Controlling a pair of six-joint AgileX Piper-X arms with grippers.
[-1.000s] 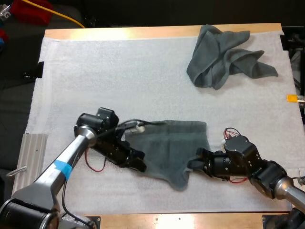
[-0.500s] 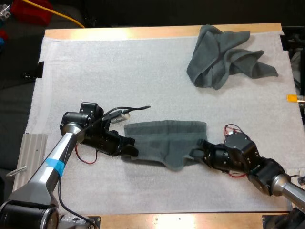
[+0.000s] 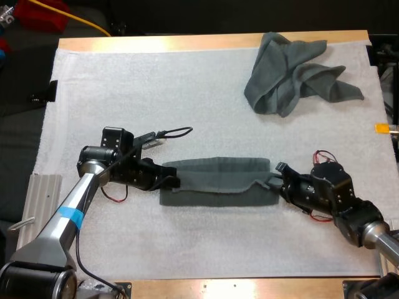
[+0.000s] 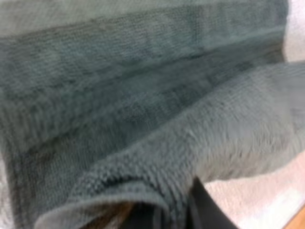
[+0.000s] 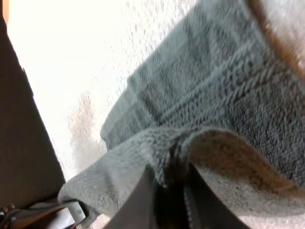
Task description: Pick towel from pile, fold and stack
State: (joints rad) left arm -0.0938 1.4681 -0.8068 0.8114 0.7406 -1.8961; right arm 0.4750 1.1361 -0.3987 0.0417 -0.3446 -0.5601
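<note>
High view: the left tool [image 3: 171, 182] and right tool [image 3: 277, 180] each grip one end of the towel [image 3: 218, 184]. It lies stretched as a long band on the mat [image 3: 156, 93], near the front middle of the worktop [image 3: 187, 42]. One long edge is raised and doubling over, so I read this as the fold in mid-carry. To do it well, both tools should travel together at the same height and keep the cloth lightly taut. The carried edge then lands square on the resting edge, and the tools should let go only once it lies flat. The right end is rumpled, so that side wants a little more pull. Far off at the back right sits the crumpled towel [image 3: 293, 71], well apart.

Left wrist view: the left tool [image 4: 171, 214] is clamped on the towel [image 4: 143, 95], with a thick roll of cloth pinched at its dark fingers [image 4: 202, 210].

Right wrist view: the right tool [image 5: 169, 200] is clamped too. The towel [image 5: 228, 95] curls over its fingers [image 5: 143, 195] and the mat [image 5: 71, 71] lies beyond.

Count: two towels, one in the fold and one crumpled; two tools; one mat.
</note>
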